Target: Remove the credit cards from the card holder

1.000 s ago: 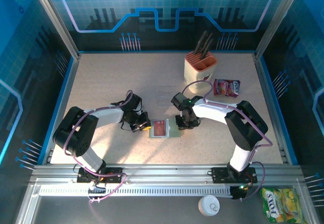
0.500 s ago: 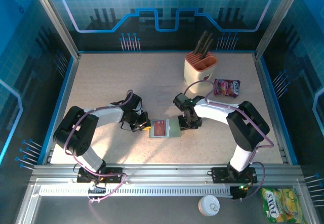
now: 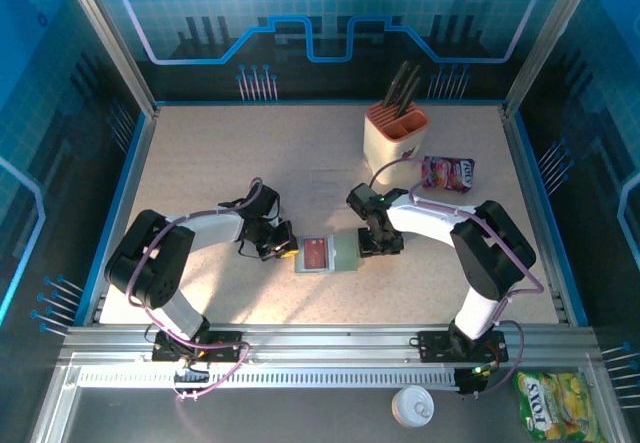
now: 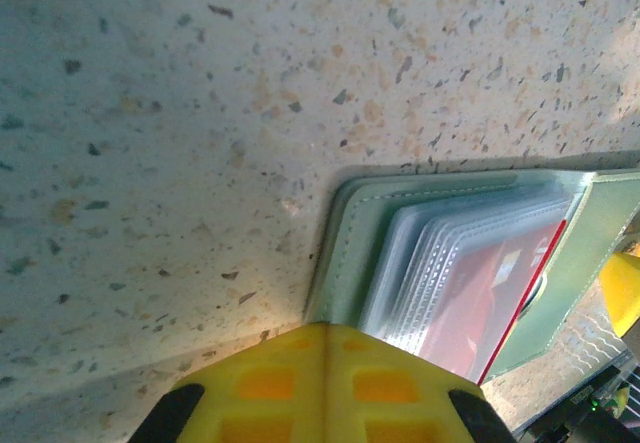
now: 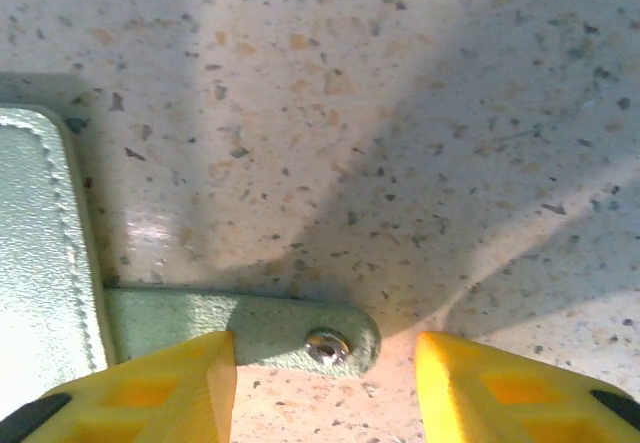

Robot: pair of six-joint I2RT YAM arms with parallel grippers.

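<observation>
From the top view: card holder (image 3: pixel 326 255) spread open and flat on the worktop (image 3: pixel 220 163), directly between left claw (image 3: pixel 287 250) and right claw (image 3: pixel 374 250), close against both. Long axis running claw to claw. Red credit card (image 3: pixel 316 254) face up in the half nearer the left claw, plain grey-green half nearer the right claw.

Through the left wrist camera, detail lost from above: a fan of clear sleeves (image 4: pixel 450 253) inside the holder, with the red card tucked into the stack and one thin red edge showing. Left claw's yellow fingers (image 4: pixel 260 383) pressed together with no gap, tips at the holder's stitched border (on it or merely against it, hard to say).

Through the right wrist camera: closing tab (image 5: pixel 200 325) sticking straight out of the holder's edge toward the right claw, flat on the worktop, metal snap (image 5: pixel 328 343) at its rounded end. Right claw parted and holding nothing, one finger overlapping the tab's root, the snap in the gap, the other finger clear of it.
</observation>
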